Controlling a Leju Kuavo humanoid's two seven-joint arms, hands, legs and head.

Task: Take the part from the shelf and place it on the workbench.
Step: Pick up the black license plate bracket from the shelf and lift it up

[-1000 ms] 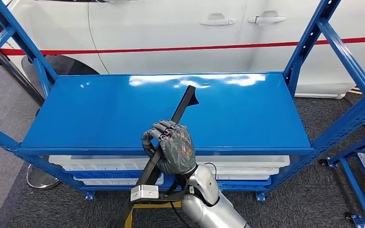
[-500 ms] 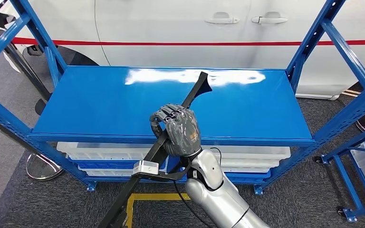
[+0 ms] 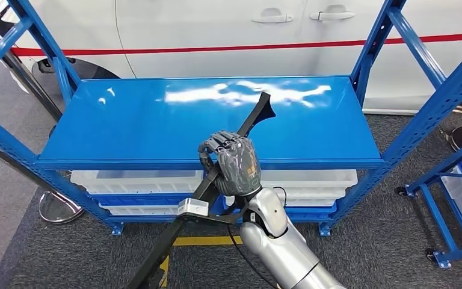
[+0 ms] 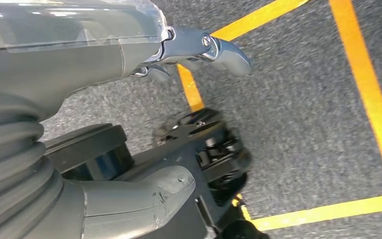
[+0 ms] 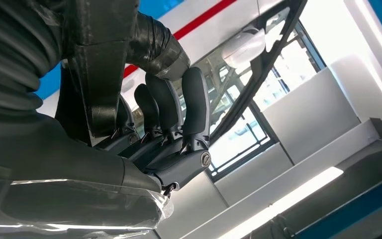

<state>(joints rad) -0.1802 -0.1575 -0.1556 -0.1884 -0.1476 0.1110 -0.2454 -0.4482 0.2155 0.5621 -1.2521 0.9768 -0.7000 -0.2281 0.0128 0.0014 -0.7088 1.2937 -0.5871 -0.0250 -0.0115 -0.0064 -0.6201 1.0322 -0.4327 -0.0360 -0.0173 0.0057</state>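
So the right hand (image 3: 233, 167) had its fingers wrapped tight around the part (image 3: 216, 180), a long black strip with a flared tip; it held it roughly mid-length, right at the front edge of the blue shelf (image 3: 156, 129), a bit right of the middle; the strip ran diagonally, flared end up over the shelf top toward the back edge, other end sloping down past the front edge toward the floor on the robot's left; couldn't tell if the tip touched the shelf surface or just hung above it; a small silver block (image 3: 193, 208) sat clamped on the strip just below the hand; in the right wrist view the dark fingers (image 5: 195, 102) were curled over the black strip (image 5: 97, 74), so definitely clamped on it; the left hand (image 4: 129, 59) hung down over grey carpet (image 4: 303, 114) with yellow tape lines (image 4: 363, 74); its thumb (image 4: 144, 194) and the fingers (image 4: 224, 52) were apart with nothing between them; white bins (image 3: 301, 180) sat on the lower level under the shelf top; a white car (image 3: 216, 30) with a red stripe stood right behind the rack.
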